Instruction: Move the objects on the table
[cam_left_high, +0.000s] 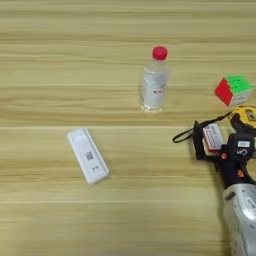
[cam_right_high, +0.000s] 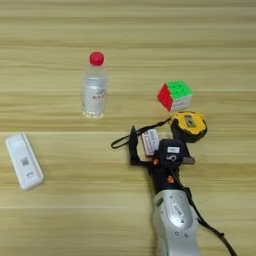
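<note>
The small red-white box (cam_right_high: 150, 141) is sitting between the black fingers of the right gripper (cam_right_high: 146, 145), toward the counter's right side and nearer its front than its back. The fingers are standing apart on either side of it, one finger (cam_right_high: 133, 146) plainly on its left; whether they are actually pressing the box I cannot tell. Just beside it on the right is lying the yellow-black tape measure (cam_right_high: 189, 126), its black strap (cam_right_high: 125, 138) looping leftward past the gripper. Behind that is resting the red-green puzzle cube (cam_right_high: 175, 95). The capped clear bottle (cam_right_high: 94, 90) is standing upright nearer the middle, and the white object (cam_right_high: 24, 161) is lying well apart toward the left edge. This looks like the box's grasp: next the fingers need closing squarely without snagging the strap.
</note>
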